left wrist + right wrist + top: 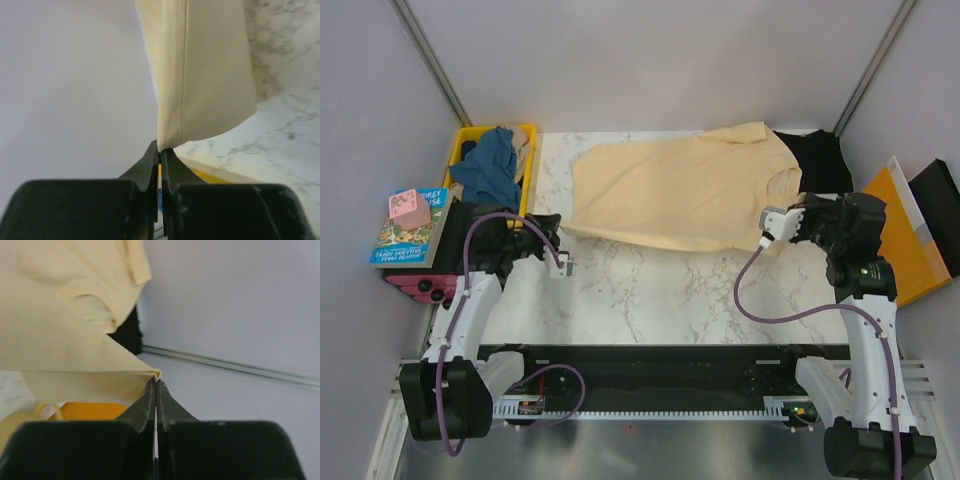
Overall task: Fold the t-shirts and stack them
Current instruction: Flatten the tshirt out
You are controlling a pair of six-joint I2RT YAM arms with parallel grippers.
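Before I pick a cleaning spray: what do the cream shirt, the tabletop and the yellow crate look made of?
Cream t-shirt: soft knit cloth, likely cotton, matte; it drapes and shows a stitched hem.
Tabletop: white marble look with grey veins, smooth; possibly printed laminate.
Yellow crate: rigid plastic, it seems; evenly coloured thin walls.

This looks like a robotics laboratory, a closed test cell. The left arm (460,310) and the right arm (872,330) are bolted on a metal rail (650,405) at the near edge of a marble-patterned table (650,300), and purple cables (736,288) hang free along them. Plain pale walls (650,60) on slanted metal posts (425,50) surround the table. A cream-yellow t-shirt (670,195), a yellow plastic crate (528,140) and some books (405,235) are the everyday things here.
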